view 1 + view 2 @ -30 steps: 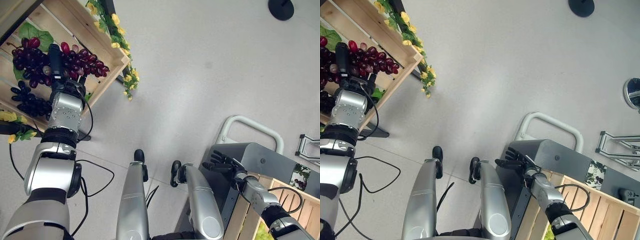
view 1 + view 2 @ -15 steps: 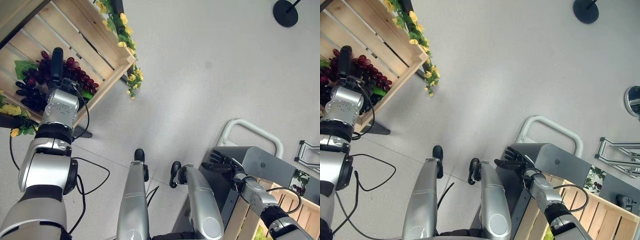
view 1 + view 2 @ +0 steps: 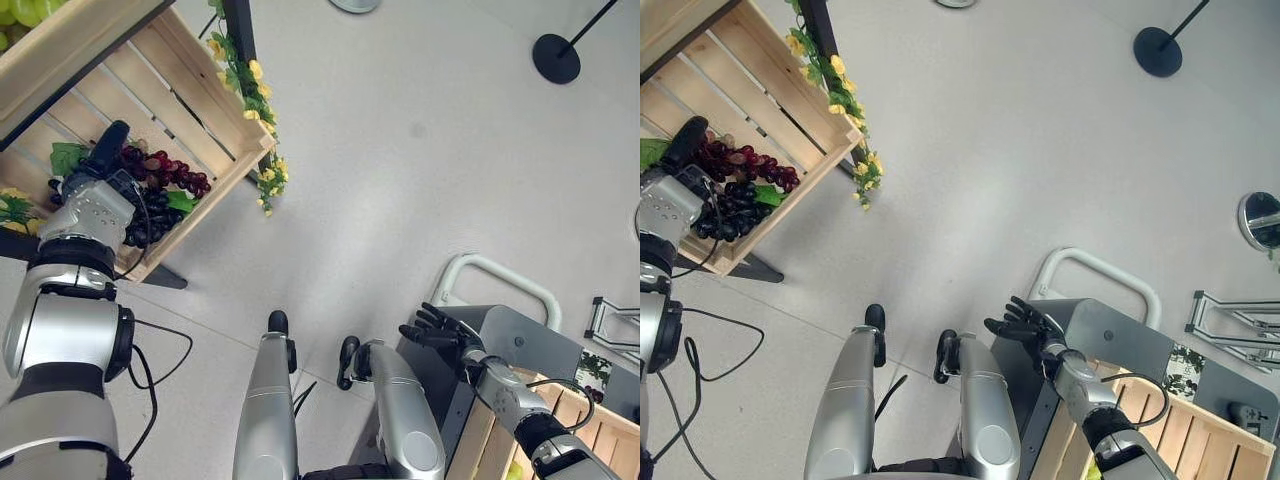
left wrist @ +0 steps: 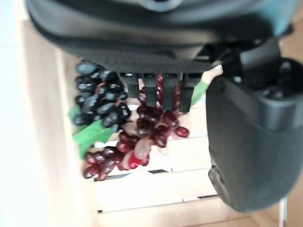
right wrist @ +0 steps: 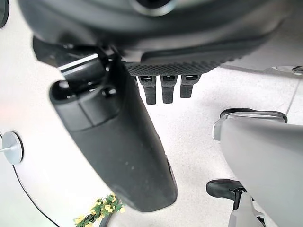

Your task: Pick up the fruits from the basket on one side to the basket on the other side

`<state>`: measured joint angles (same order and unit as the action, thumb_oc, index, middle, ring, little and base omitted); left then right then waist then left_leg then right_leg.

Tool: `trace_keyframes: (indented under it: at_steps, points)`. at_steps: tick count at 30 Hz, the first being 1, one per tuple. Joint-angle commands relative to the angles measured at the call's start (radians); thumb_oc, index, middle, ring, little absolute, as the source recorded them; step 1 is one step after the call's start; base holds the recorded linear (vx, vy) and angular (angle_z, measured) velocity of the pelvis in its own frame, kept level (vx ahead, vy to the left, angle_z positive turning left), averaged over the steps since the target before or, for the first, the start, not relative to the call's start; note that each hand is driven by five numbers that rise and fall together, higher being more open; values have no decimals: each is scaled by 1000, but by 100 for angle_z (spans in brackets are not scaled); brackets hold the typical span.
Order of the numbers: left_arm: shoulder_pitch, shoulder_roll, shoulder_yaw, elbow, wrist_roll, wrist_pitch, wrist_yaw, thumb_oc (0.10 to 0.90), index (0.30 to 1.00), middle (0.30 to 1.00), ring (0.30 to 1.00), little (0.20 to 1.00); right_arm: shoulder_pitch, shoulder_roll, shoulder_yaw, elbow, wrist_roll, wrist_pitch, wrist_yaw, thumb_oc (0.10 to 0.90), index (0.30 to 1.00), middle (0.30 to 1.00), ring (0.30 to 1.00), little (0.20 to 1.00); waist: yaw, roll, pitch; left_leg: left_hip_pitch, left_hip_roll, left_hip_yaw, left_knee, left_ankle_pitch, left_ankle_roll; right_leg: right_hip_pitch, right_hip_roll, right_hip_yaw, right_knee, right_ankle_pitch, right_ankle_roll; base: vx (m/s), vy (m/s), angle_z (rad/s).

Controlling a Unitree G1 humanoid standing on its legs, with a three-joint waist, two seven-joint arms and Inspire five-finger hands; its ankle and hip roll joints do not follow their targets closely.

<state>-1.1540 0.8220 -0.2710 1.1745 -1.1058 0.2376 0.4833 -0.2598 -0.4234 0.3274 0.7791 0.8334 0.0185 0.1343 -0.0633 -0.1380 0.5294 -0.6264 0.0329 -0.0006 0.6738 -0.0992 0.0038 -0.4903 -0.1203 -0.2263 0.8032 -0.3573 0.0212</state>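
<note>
At far left, the slatted wooden crate (image 3: 190, 90) trimmed with yellow flowers holds a bunch of dark red grapes (image 3: 165, 172) beside a blue-black bunch (image 4: 99, 99). The left hand (image 3: 92, 195) has pulled back toward the crate's front edge over the last second; its fingers (image 4: 163, 90) hang just above the red bunch, and they have let go of it. At right, the right hand (image 3: 432, 328) stays spread open, empty, beside the grey cart (image 3: 535, 340) and the pale wooden source crate (image 3: 1180, 430). The grapes appear already laid in the crate.

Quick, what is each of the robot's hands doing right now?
Left hand: in the wooden crate, fingers reaching down into the red grapes; it has let go of them.
Right hand: open, fingers spread, holding nothing.
</note>
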Motion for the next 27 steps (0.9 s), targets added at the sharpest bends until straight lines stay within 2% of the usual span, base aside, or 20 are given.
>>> trace_keyframes:
  at_steps: [1, 3, 4, 6, 7, 10, 15, 16, 17, 19, 20, 21, 22, 26, 27]
  points:
    - [-126, 105, -35, -40, 155, -21, -7, 800, 900, 900, 900, 900, 26, -10, -45, -32, 60, -69, -9, 800, 900, 900, 900, 900, 27, 15, -10, 162, 8, 77, -37, -110, 49, 33, 23, 58, -65, 142, -3, 0, 0, 0]
    - [-132, 109, -59, -29, 310, 39, -20, 800, 900, 900, 900, 900, 20, -12, -44, -19, 66, -68, -3, 800, 900, 900, 900, 900, 28, 16, -11, 168, 9, 79, -42, -108, 48, 39, 23, 55, -68, 141, -4, 0, 0, 0]
    - [-141, 115, -87, -22, 428, 90, -19, 800, 900, 900, 900, 900, 17, -16, -44, -14, 71, -63, -1, 800, 900, 900, 900, 900, 28, 17, -14, 171, 11, 81, -45, -106, 49, 41, 22, 53, -69, 143, -3, 0, 0, 0]
    - [-162, 135, -146, -5, 555, 154, -30, 800, 900, 900, 900, 900, 15, -25, -43, -13, 82, -53, 0, 800, 900, 900, 900, 900, 28, 19, -17, 176, 9, 81, -50, -101, 49, 44, 21, 53, -71, 149, -1, 0, 0, 0]
    - [-177, 159, -191, 12, 644, 207, -59, 800, 900, 900, 900, 900, 18, -34, -42, -18, 92, -46, 0, 800, 900, 900, 900, 900, 29, 20, -22, 182, 8, 81, -58, -97, 48, 52, 21, 53, -80, 152, 0, 0, 0, 0]
    - [-181, 190, -245, 23, 724, 233, -108, 800, 900, 900, 900, 900, 33, -40, -43, -14, 101, -51, 19, 800, 900, 900, 900, 900, 28, 23, -25, 197, 8, 82, -67, -94, 50, 66, 18, 56, -92, 161, 4, 0, 0, 0]
    - [-127, 190, -220, -63, 756, 166, -64, 800, 900, 900, 900, 900, 60, -23, -44, -12, 99, -64, 25, 800, 900, 900, 900, 900, 33, 29, -37, 237, 5, 83, -83, -97, 50, 105, 7, 55, -119, 167, 10, 18, -9, 0]
    - [-109, 186, -206, -91, 736, 152, -47, 800, 900, 900, 900, 900, 61, -19, -45, -14, 96, -65, 22, 800, 900, 900, 900, 900, 36, 30, -39, 233, 6, 89, -95, -71, 55, 105, 5, 47, -134, 190, 1, 0, 0, 0]
    - [-59, 168, -161, -149, 663, 80, -22, 800, 900, 900, 900, 900, 67, -6, -48, -11, 91, -71, 21, 800, 900, 900, 900, 900, 42, 31, -47, 247, 3, 88, -101, -74, 55, 121, 1, 46, -146, 191, 2, -19, -24, 4]
    - [9, 124, -103, -228, 573, 0, 2, 800, 900, 900, 900, 900, 68, 10, -52, -3, 88, -79, 16, 800, 900, 900, 900, 900, 51, 33, -57, 264, 0, 88, -106, -79, 56, 142, -5, 43, -157, 191, 3, 49, -19, 4]
    - [22, 114, -91, -245, 564, -6, 3, 800, 900, 900, 900, 900, 69, 14, -52, -3, 87, -80, 14, 800, 900, 900, 900, 900, 53, 33, -59, 267, -1, 88, -106, -80, 56, 146, -6, 42, -158, 191, 4, 51, -21, -1]
    - [79, 68, -44, -309, 515, -70, 14, 800, 900, 900, 900, 900, 71, 28, -56, -4, 84, -87, 7, 800, 900, 900, 900, 900, 59, 35, -66, 280, -5, 85, -106, -87, 58, 160, -11, 40, -160, 191, 6, 53, -24, 0]
    - [123, 23, -11, -352, 501, -125, 29, 800, 900, 900, 900, 900, 71, 42, -60, -4, 79, -92, 2, 800, 900, 900, 900, 900, 65, 34, -72, 290, -7, 84, -104, -94, 58, 172, -17, 39, -164, 190, 8, 68, -25, 0]
    - [293, -110, 58, -485, 484, -272, 32, 800, 900, 900, 900, 900, 78, 77, -74, -23, 60, -85, -33, 800, 900, 900, 900, 900, 78, 41, -100, 333, -16, 71, -109, -111, 60, 219, -30, 43, -181, 184, 8, 68, 9, -6]
    - [320, -132, 67, -507, 480, -292, 25, 800, 900, 900, 900, 900, 81, 82, -77, -25, 57, -84, -38, 800, 900, 900, 900, 900, 80, 43, -107, 340, -18, 68, -111, -113, 61, 226, -31, 44, -185, 182, 8, 100, 39, -8]
